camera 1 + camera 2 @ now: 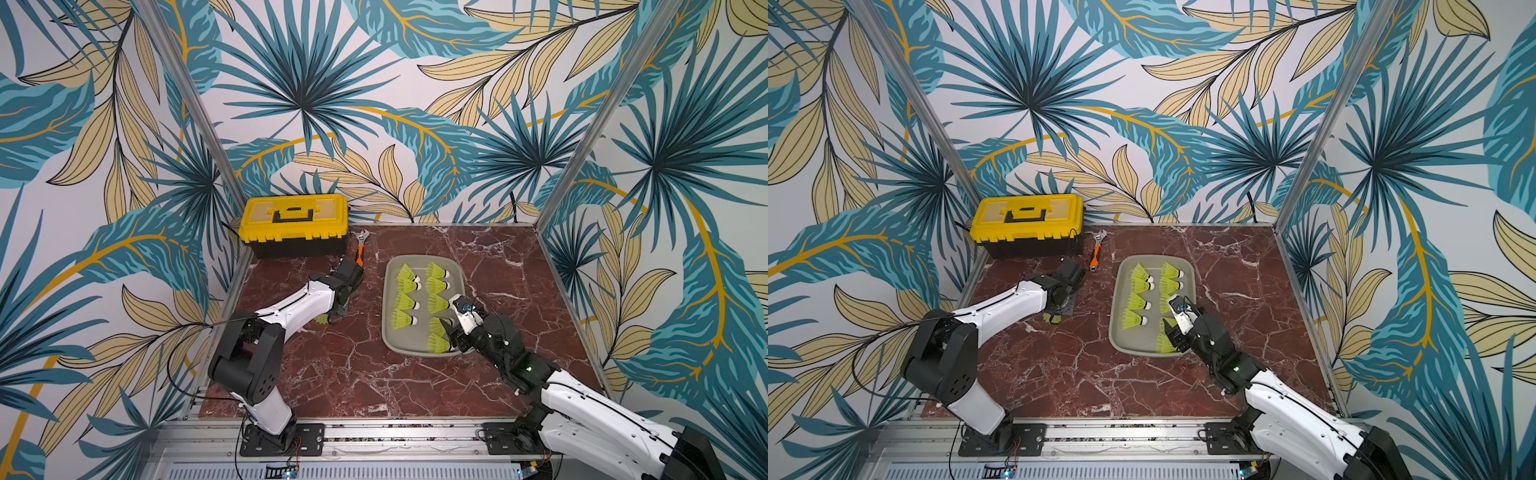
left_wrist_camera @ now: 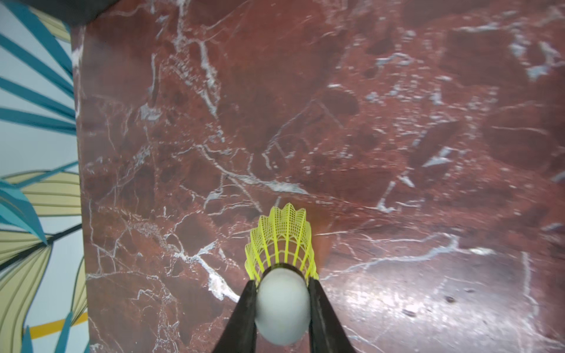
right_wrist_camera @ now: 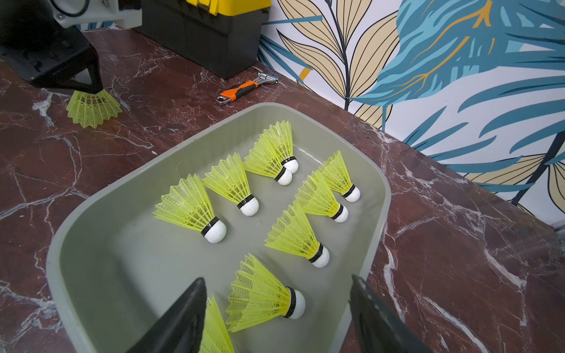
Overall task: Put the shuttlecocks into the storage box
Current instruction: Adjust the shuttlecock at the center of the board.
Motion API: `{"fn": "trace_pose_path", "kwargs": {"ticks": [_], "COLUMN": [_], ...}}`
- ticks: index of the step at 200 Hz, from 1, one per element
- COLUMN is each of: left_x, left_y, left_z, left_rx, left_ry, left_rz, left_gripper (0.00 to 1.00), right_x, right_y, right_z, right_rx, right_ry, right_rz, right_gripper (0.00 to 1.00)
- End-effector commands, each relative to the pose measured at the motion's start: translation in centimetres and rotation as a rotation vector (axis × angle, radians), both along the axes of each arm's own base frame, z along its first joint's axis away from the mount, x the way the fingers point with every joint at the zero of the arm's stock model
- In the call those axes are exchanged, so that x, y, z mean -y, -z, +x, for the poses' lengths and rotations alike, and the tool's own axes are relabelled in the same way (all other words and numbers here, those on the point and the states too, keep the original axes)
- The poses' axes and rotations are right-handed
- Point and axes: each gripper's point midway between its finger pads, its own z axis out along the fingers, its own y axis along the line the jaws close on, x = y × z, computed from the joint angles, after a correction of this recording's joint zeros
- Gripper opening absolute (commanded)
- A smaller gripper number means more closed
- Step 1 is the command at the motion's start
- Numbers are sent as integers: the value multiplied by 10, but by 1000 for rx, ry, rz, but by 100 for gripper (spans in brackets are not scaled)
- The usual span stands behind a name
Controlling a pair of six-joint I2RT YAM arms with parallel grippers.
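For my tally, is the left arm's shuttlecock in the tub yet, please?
Out: the left claw grips the shuttlecock, apart from the tub.

The white-and-black left arm folds at its elbow, forearm angled forward, wrist bent down. The black left end effector clamps 2 fingers on the white tip of 1 neon yellow-green plastic shuttlecock. The right arm stretches forward, and the right end effector is spread wide, holding nothing.

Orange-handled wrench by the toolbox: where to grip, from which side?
Probably the wrench by its orange handle, from straight above: it lies flat on the table, the handle is straight and narrow, and the toolbox stands close beside its metal head.
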Motion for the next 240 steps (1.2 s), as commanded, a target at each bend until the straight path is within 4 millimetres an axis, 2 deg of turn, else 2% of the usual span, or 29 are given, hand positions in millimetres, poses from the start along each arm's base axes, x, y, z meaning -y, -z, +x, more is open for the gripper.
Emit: {"fn": "trace_pose_path", "kwargs": {"ticks": [1,73,109,140,171,205,209,214,240], "left_x": [17,64,80,70,38,4,1,-3,-9], "left_y": [-10,-11,-32,-55,-63,-63,-59,-61,-49], "left_z": [12,20,20,20,10,0,-4,-1,-5], "left_rx": [31,42,110,209,272,406,401,433,400], "left_ry": [44,133,143,56,-148,-324,-341,-356,-400], "left_rz": [26,-100,-239,-393,-609,-785,-799,-827,-936], "left_gripper": [29,43,55,60,65,74,75,75,75], "right_x": [3,4,5,4,4,3,2,2,1], "right_y": [8,8,8,9,9,10,10,9,10], "right_z": [-3,-4,-4,-4,-3,-1,-1,-1,0], "right_rx": [-16,-15,-15,-19,-22,-22,-21,-21,-24], "right_ry": [11,14,15,11,10,10,9,10,7], "right_rz": [0,-4,-8,-12,-16,-21,-21,-21,-24], "right_gripper": [74,74,74,74,74,74,74,74,74]}}
